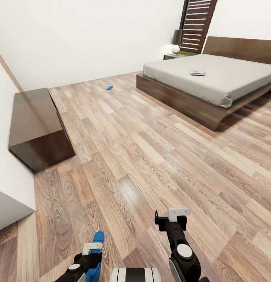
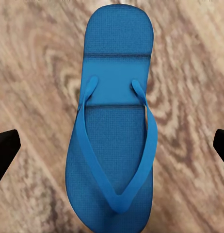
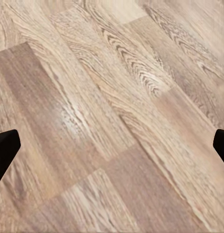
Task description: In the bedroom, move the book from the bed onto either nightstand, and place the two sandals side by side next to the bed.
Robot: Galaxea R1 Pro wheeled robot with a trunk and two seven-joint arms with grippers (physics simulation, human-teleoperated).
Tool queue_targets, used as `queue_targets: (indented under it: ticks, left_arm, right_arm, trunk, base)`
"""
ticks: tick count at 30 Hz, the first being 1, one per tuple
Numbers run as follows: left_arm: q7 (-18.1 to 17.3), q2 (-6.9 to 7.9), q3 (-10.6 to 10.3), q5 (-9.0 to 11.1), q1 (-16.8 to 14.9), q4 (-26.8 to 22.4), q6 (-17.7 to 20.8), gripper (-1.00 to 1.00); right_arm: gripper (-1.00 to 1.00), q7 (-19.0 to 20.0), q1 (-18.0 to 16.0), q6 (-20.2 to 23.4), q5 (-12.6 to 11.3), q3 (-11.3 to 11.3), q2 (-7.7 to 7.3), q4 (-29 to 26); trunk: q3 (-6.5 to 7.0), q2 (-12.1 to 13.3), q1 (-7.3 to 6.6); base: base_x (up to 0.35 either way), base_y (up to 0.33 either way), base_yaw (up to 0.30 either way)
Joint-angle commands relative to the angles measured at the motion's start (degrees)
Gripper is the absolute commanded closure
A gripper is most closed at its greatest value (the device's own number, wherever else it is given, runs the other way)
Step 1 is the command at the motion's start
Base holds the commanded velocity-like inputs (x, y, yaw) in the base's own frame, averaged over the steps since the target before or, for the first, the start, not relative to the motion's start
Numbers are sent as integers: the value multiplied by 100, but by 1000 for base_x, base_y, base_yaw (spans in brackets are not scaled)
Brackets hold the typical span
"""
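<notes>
Nearest us, under our left gripper [image 2: 112, 145], a bright-blue sandal [image 2: 114, 126] lies flat on the plank floor [image 1: 143, 156], the fingers [image 2: 5, 150] spread wide on either side of it. We judge it light, thin and bendy, best pinched across the sole's edges at mid-length. Our right gripper [image 3: 112, 145] hangs equally spread over bare planks. Farther off, the second sandal [image 1: 109, 87] lies near the wall, well apart from the bed [image 1: 213, 78], where the small book [image 1: 198, 73] rests on the grey mattress.

White walls [image 1: 92, 35], wood-plank floor [image 1: 151, 156], a low dark cabinet [image 1: 35, 127] by the left wall, 1 slatted window [image 1: 198, 23].
</notes>
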Motion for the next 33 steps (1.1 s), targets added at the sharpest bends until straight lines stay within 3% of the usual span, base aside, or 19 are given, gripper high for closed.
queue_targets:
  ticks: [1,9,22,33]
  left_arm:
    - [34,3,-49,57,-3,4,-22,-100]
    - [34,3,-49,57,-3,4,-22,-100]
    - [34,3,-49,57,-3,4,-22,-100]
    - [34,3,-49,57,-3,4,-22,-100]
  right_arm:
    - [-100,-30,-23,44,6,-16,-4,-6]
    - [-100,-26,-78,50,5,-202,-13,-6]
    - [-100,-22,-141,53,-1,-423,-32,-6]
    - [-100,-17,-150,54,-2,-464,-30,-6]
  trunk:
    - [-26,-3,1]
    - [-203,-14,22]
    - [-203,-14,22]
    - [-203,-14,22]
  base:
    - [0,0,0]
    - [0,0,0]
    - [0,0,0]
    - [0,0,0]
